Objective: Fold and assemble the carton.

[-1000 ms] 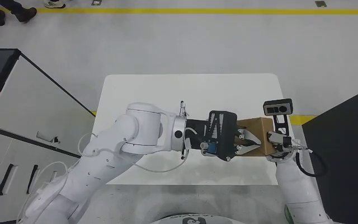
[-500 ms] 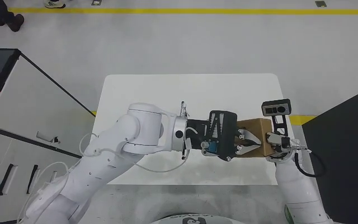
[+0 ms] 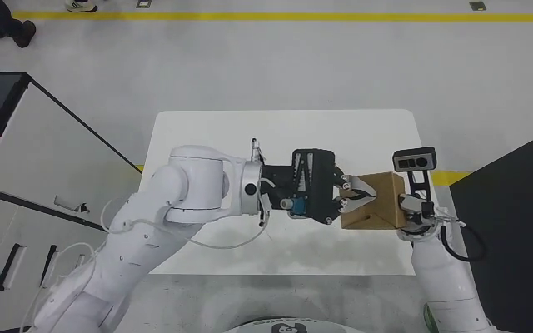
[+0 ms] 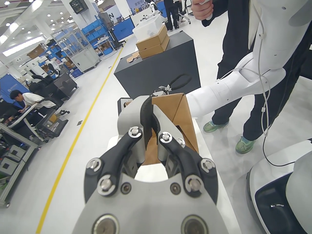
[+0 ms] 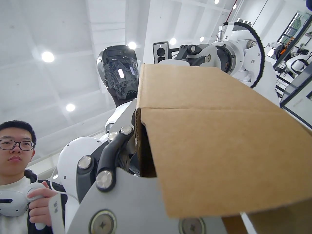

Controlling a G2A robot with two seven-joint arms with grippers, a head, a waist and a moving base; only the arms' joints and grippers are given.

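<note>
A brown cardboard carton [image 3: 379, 200] is held tilted over the right front part of the white table [image 3: 216, 141], partly opened, with a slanted lower face. My left gripper [image 3: 348, 197] is at its left end. In the left wrist view the left gripper [image 4: 150, 103] is shut on a wall of the carton [image 4: 181, 113]. My right gripper [image 3: 406, 212] is at the carton's right end. In the right wrist view the carton [image 5: 207, 127] runs into that gripper's base, one finger [image 5: 119, 144] lies against its wall, and the other finger is hidden.
A black cabinet [image 3: 500, 216] stands just right of the table, close to the right arm. It carries stacked cardboard boxes [image 4: 152, 42]. A dark-edged unit [image 3: 33, 150] stands to the left. The table's back and left parts are bare.
My left gripper has drawn back to the left with the carton's wall in it. The carton has shifted left and turned, now showing a slanted lower face. The right arm has barely moved.
</note>
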